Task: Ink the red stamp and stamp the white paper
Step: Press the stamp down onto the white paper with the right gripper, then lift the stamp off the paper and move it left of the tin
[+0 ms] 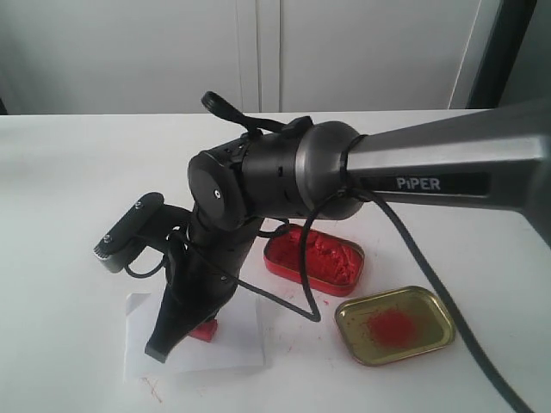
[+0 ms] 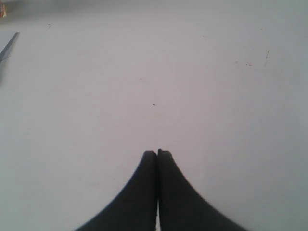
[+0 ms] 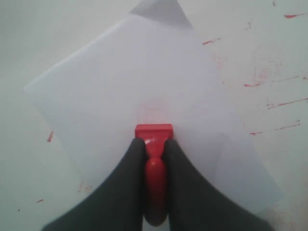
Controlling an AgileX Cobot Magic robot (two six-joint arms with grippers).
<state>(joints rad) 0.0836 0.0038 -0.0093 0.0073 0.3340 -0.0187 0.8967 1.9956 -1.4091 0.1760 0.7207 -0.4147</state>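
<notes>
Bright, even, diffuse light washes the white tabletop (image 1: pixel 69 172) pale; shadows are soft and faint. All views look slightly hazy. The left pincer (image 2: pixel 157 153) and right pincer (image 3: pixel 154 143) read as near-black silhouettes; a small glint marks the red stamp (image 3: pixel 154 131).

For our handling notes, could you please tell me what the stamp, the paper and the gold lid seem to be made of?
Stamp: likely glossy red plastic, given its highlight. Paper: thin matte sheet, one corner folded. Lid: probably gold-toned metal, shiny rim reflecting light.
</notes>
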